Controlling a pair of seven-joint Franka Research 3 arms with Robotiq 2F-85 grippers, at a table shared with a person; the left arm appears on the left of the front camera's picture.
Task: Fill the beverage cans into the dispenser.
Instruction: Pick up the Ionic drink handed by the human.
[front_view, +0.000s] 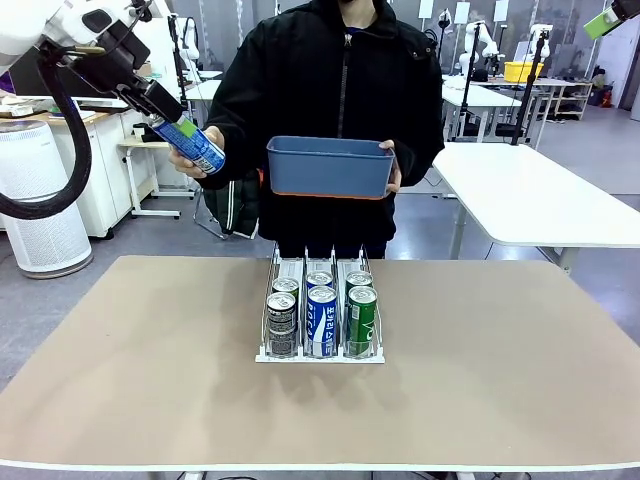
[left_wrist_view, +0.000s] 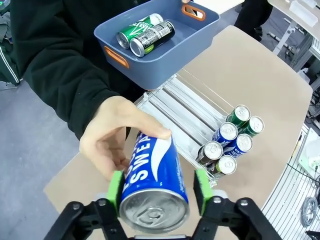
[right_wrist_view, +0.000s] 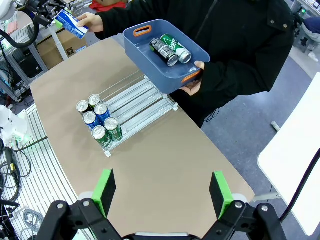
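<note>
Currently my left gripper (left_wrist_view: 159, 189) hangs well above the table (front_view: 500, 350). Its green pads (left_wrist_view: 116, 186) sit either side of a blue-and-white can (left_wrist_view: 152, 170), silver top toward my wrist. One pad looks in contact, but I cannot tell whether the grip has closed. The person's hand (left_wrist_view: 112, 142) wraps the can's far end, just past my fingertips. Beyond that hand and lower, the dispenser (left_wrist_view: 186, 107) sits on the matte tan tabletop. Six cans (front_view: 321, 312) stand in it, two per lane: black-grey, blue, green, all bunched at the end nearest my arms. A blue bin (left_wrist_view: 150, 75) with orange handles is held above the dispenser's far end, ahead of my left fingers. A green can (left_wrist_view: 140, 30) and a black can (left_wrist_view: 154, 37) lie in it on their sides, touching. My right gripper (right_wrist_view: 162, 192) is spread wide, high over the table's edge, with the dispenser well ahead of its fingertips. Room: grey floor (front_view: 150, 240), a white table (front_view: 540, 190) off beyond my right gripper, and a white air purifier (front_view: 40, 200) standing below my left gripper.
</note>
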